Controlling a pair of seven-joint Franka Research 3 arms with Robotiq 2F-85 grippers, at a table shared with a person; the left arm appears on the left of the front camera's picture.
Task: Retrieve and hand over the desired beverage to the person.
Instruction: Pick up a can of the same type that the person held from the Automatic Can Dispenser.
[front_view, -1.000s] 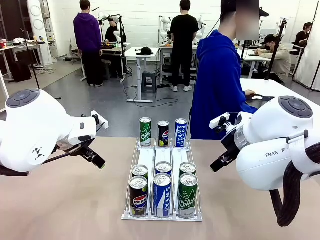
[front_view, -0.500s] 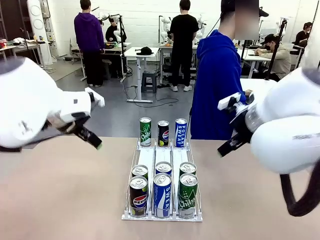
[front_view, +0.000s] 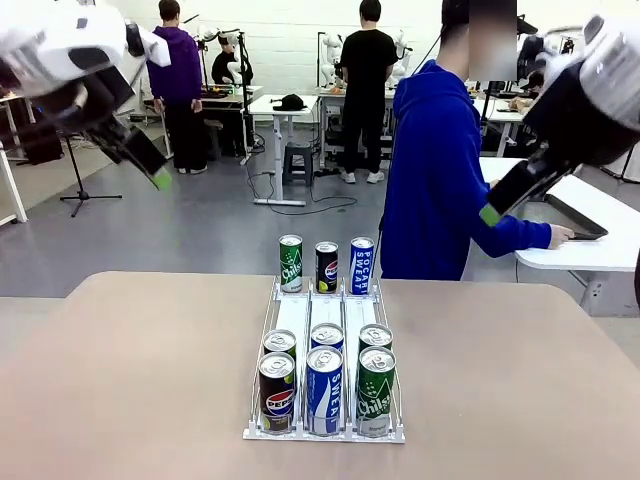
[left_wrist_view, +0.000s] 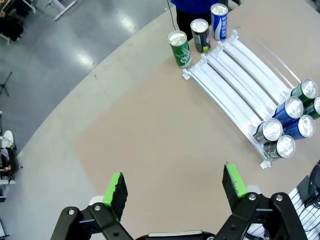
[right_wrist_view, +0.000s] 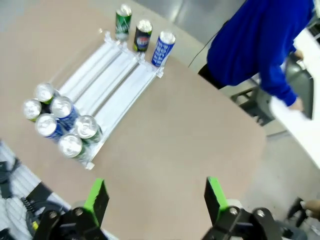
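Observation:
A clear three-lane rack (front_view: 300, 315) stands mid-table. At its far end stand a green can (front_view: 290, 263), a black Pepsi can (front_view: 327, 266) and a blue Pocari Sweat can (front_view: 361, 265). Several more cans (front_view: 324, 385) crowd its near end. The person (front_view: 435, 170) in a blue hoodie stands behind the far edge, side-on, one hand on a dark tray. My left gripper (front_view: 158, 178) hangs high at the upper left, my right gripper (front_view: 491, 212) high at the upper right. From above, the left gripper (left_wrist_view: 175, 185) and the right gripper (right_wrist_view: 156, 195) are open over bare tabletop, with nothing between their fingers.
A white side table (front_view: 590, 250) stands at the right beyond the tan table (front_view: 140, 380). Broad bare tabletop lies on both sides of the rack (left_wrist_view: 235, 65). Other people and workbenches stand far back in the room.
Both arms have risen from near table height to high above it, the left toward the upper left, the right toward the upper right. Cans and rack have not moved.

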